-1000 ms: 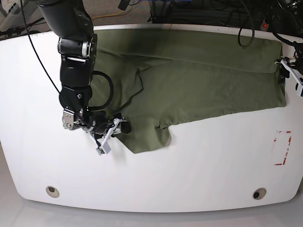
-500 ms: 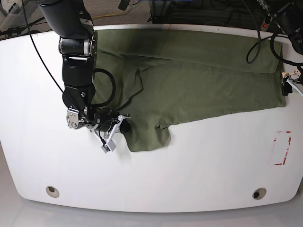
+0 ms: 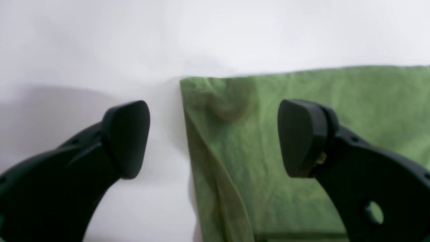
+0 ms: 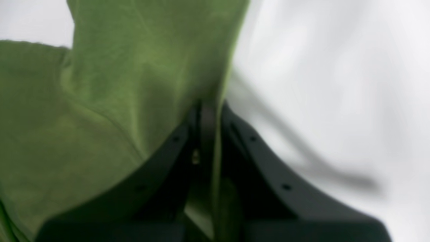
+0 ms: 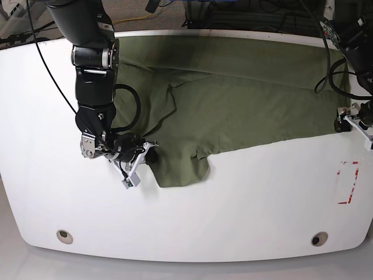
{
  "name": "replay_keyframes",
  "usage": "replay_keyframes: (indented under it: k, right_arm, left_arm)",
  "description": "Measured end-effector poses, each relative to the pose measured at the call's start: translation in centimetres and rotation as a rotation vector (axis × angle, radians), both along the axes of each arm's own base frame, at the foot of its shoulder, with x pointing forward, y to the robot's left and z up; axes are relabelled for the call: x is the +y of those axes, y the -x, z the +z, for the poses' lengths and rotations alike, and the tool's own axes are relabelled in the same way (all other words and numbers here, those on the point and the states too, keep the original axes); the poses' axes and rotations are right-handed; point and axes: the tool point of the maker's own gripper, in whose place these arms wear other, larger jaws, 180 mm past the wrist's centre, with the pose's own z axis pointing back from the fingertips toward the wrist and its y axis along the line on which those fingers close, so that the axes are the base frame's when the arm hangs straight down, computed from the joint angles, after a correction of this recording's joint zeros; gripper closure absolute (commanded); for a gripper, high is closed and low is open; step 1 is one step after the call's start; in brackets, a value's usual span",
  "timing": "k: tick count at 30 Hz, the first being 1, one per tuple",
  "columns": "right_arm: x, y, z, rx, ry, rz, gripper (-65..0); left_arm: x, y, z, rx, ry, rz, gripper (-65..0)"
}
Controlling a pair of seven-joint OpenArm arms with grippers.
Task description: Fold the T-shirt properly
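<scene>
The olive-green T-shirt (image 5: pixel 245 99) lies spread over the far half of the white table (image 5: pixel 192 221), with a folded flap reaching toward the front at the lower left. My right gripper (image 5: pixel 141 160), at the left of the base view, is shut on that flap's edge; in the right wrist view the cloth (image 4: pixel 134 84) runs up from the closed gripper (image 4: pixel 208 109). My left gripper (image 5: pixel 352 120) is at the shirt's near right corner. In the left wrist view it (image 3: pixel 213 137) is open, one finger on each side of the shirt corner (image 3: pixel 235 141), not gripping it.
A red-marked rectangle (image 5: pixel 348 182) is on the table at the front right. Two round holes (image 5: pixel 64 236) (image 5: pixel 318 238) sit near the front edge. Black cables (image 5: pixel 303 23) lie beyond the table's far edge.
My left gripper has moved toward the front along the shirt's right edge, down to its near corner. My right gripper has closed on the flap and barely shifted.
</scene>
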Motion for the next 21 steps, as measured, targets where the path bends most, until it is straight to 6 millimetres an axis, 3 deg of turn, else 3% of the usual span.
replay_keyframes:
  k: [2,7,11,13,15,16,21]
  right_arm:
    - [0.1,0.0,0.1,-0.001,-0.003,0.001,0.0]
    - [0.1,0.0,0.0,-0.001,-0.002,0.001,0.0]
    - [-0.1,-0.1,0.1,-0.003,0.001,-0.001,0.0]
    - [-0.1,-0.1,0.1,-0.003,0.001,0.0,0.0]
    - [-0.1,-0.1,0.1,-0.004,0.001,0.0,0.0]
    - [-0.1,-0.2,0.2,-0.005,0.001,-0.001,0.0]
    - [-0.4,-1.0,1.5,-0.047,0.017,0.002,0.0]
  left_arm:
    - [-0.3,0.4,-1.7,0.079,-0.016,-0.022,-56.1]
    - [-1.4,-0.9,-1.9,0.057,0.001,-0.053,-54.6]
    - [-1.4,-0.9,-1.9,0.051,0.003,-0.053,-35.1]
    - [-1.3,-0.8,-2.0,0.054,-0.001,-0.05,-17.4]
    - [-1.3,-0.7,-2.0,0.058,-0.002,-0.05,-4.4]
    - [-1.3,-0.8,-2.0,0.057,-0.001,-0.05,-1.4]
    - [-1.5,-0.8,-2.0,0.061,0.001,-0.052,-0.4]
